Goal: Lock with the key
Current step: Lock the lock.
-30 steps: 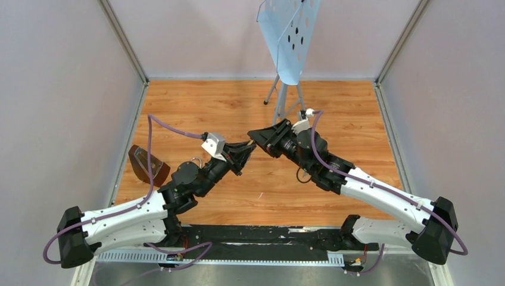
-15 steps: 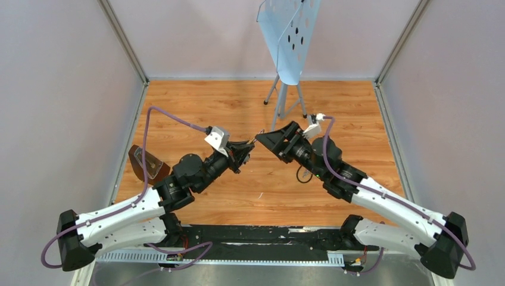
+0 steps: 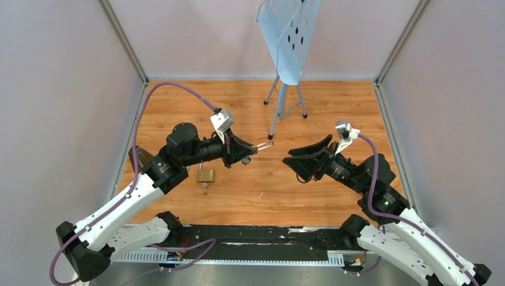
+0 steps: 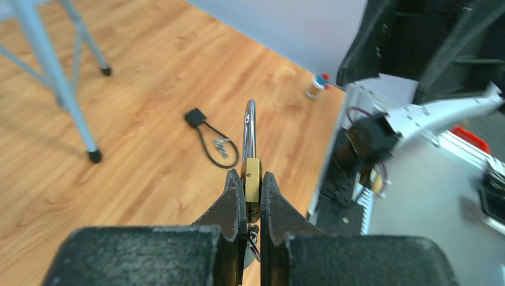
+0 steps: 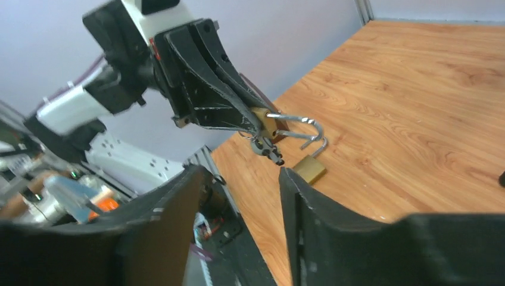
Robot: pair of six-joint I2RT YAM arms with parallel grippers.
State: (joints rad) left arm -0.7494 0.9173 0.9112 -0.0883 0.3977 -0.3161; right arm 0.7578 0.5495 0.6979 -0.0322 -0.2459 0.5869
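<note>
Right end effector (image 3: 293, 166) now farther back, agape; left end effector (image 3: 253, 150) tight around brass padlock (image 4: 252, 173).

Between the black left jaws sits a brass-yellow padlock (image 4: 252, 179) with a bright silver shackle (image 4: 249, 126). A small silver-grey key (image 5: 264, 147) hangs at its body. Under those jaws lies a second brass padlock (image 3: 205, 175) on the orange-brown, wood-grained surface (image 3: 339, 107). Ahead of them is a black fob (image 4: 193, 117) on a black cord. Beyond both jaws rises a pale blue stand (image 3: 289, 36) with dark oval holes. The right jaws are black; purple cables (image 3: 172, 87) trail behind.
</note>
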